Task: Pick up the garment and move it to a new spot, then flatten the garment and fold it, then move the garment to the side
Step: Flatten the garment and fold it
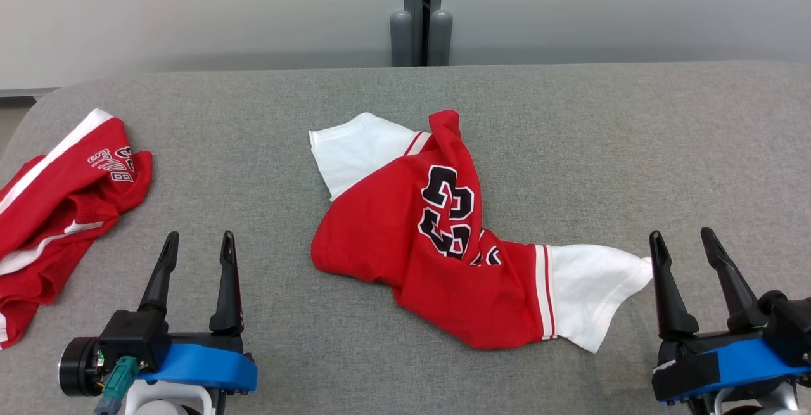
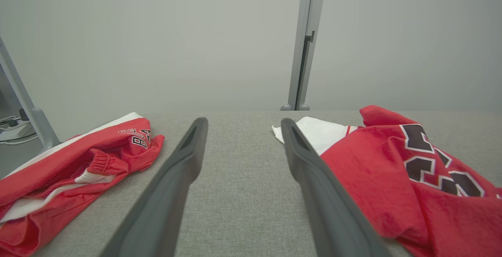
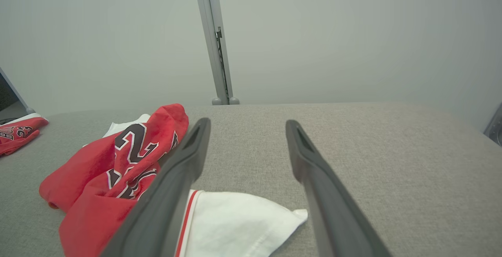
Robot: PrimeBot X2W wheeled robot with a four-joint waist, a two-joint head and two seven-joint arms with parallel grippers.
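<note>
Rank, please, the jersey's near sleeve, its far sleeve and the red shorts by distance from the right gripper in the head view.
1. Near sleeve, white, just left of the right gripper.
2. Far sleeve, white, mid-table.
3. Red shorts, far left.

Two garments lie on one grey worktop: one red-and-white jersey in the middle and one red piece at the left edge, perhaps shorts, though it is partly cut off. There are two end effectors, the left end effector and the right end effector, each with two dark fingers. Two grey posts stand behind.
</note>
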